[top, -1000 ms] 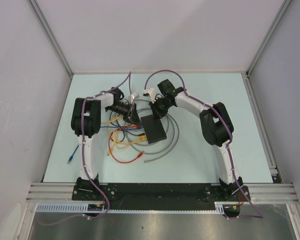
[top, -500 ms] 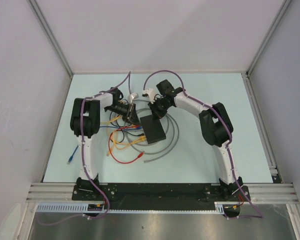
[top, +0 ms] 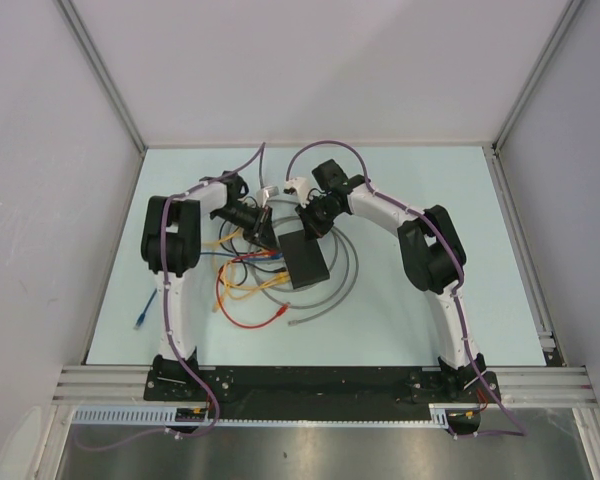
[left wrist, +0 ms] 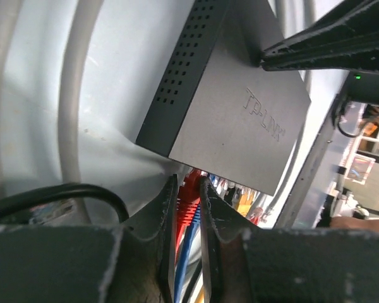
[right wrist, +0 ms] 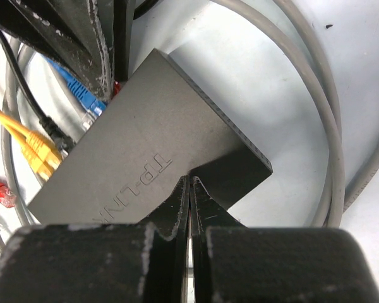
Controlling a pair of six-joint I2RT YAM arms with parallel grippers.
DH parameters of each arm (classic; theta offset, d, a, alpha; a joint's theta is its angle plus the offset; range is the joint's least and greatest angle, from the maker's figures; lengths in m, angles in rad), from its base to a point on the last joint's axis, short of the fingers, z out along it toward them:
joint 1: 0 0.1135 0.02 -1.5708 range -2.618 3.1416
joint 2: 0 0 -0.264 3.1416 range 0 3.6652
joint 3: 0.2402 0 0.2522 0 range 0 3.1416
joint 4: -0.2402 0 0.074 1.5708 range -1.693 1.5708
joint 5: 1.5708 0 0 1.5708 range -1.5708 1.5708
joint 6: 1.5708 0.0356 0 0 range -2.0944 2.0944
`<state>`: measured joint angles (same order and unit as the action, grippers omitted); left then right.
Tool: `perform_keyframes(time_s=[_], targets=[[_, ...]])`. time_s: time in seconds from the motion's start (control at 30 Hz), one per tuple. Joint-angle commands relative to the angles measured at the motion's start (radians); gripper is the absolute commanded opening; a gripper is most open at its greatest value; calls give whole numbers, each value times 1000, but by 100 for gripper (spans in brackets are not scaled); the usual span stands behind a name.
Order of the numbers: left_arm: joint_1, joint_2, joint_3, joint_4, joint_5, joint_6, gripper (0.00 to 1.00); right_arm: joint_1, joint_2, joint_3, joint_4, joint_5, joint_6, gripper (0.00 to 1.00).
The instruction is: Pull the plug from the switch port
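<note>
Plug not yet out: red plug (left wrist: 188, 197) seemingly seated in port of switch (left wrist: 234, 120), left claw (left wrist: 188, 182) clenched on it. Right claw (right wrist: 189, 184) pinched closed, tips bearing on switch lid near corner. Switch lies mid-worktop (top: 430, 320) among cables (top: 250, 292). Pull itself left to do. Lid lettering (right wrist: 142, 180) reads TP-LINK

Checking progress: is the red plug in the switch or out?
Apparently in: the red plug, in the left gripper, meets the switch at its port edge without a gap; port itself hidden.

Cable tangle (top: 242, 285) at switch's (top: 306, 262) left, grey loops (right wrist: 333, 145) right, probably flat, table (top: 450, 190) open beyond
</note>
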<state>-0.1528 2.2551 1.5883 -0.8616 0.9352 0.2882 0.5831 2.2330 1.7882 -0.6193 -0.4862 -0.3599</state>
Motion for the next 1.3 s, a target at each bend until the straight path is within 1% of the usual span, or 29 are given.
perform_keyframes(time_s=[0.0,0.1,0.2,0.27,0.33,0.37,0.4,0.47,0.57,0.6,0.63,0.67,0.73,0.77,0.83,0.87,0.9,0.93,0.97,1.0,1.03,1.07,1.1,1.17,1.2,1.23,1.27], targets=[[24,3,35,-42,-216,48,0,-11,94,-55,-135,130,-30,0],[22,8,-68,-28,-151,52,0,-9,96,-55,-135,132,-28,0],[13,3,-77,-34,-131,62,0,-11,97,-55,-134,132,-28,0],[13,6,-57,-31,-157,51,0,-11,99,-52,-135,130,-27,0],[15,14,7,-51,-161,55,0,-12,100,-50,-138,130,-27,0],[16,18,36,-95,-165,66,0,-12,100,-50,-140,129,-27,0],[19,23,100,-123,-168,77,0,-11,99,-50,-140,129,-27,0],[41,12,146,-192,-152,106,0,-12,97,-58,-140,129,-27,0],[81,-9,226,-312,-99,195,0,-14,97,-55,-137,129,-25,0],[85,-12,246,-350,-84,253,0,-14,100,-55,-135,129,-24,0],[88,-18,269,-416,-70,276,0,-14,102,-52,-135,129,-24,0],[96,-37,315,-437,-38,295,0,-14,105,-49,-135,127,-24,0],[102,-55,370,-461,-21,315,0,-16,111,-44,-137,127,-24,0],[107,-74,440,-459,-21,313,0,-16,114,-41,-137,126,-24,0],[113,-92,514,-424,-65,281,0,-17,119,-38,-135,124,-24,0],[122,-98,586,-406,-87,270,0,-19,119,-36,-135,123,-24,0],[127,-104,617,-384,-172,238,0,-20,119,-36,-135,123,-22,0],[131,-111,648,-366,-223,226,0,-22,119,-36,-137,121,-22,0],[139,-114,717,-346,-270,226,0,-25,120,-38,-135,120,-21,0],[142,-115,748,-341,-335,241,0,-26,119,-38,-135,120,-21,0],[145,-120,795,-346,-419,265,0,-28,119,-39,-135,118,-17,0],[150,-124,806,-347,-473,323,0,-29,119,-38,-137,118,-17,0],[150,-130,812,-347,-571,356,0,-29,119,-38,-135,118,-17,0],[150,-164,786,-317,-680,435,0,-29,122,-36,-134,117,-17,0],[150,-175,768,-304,-725,459,0,-29,122,-33,-132,117,-16,0],[150,-193,719,-289,-827,483,0,-29,125,-30,-134,117,-16,0],[150,-201,690,-271,-876,532,0,-28,126,-29,-132,117,-16,0]])
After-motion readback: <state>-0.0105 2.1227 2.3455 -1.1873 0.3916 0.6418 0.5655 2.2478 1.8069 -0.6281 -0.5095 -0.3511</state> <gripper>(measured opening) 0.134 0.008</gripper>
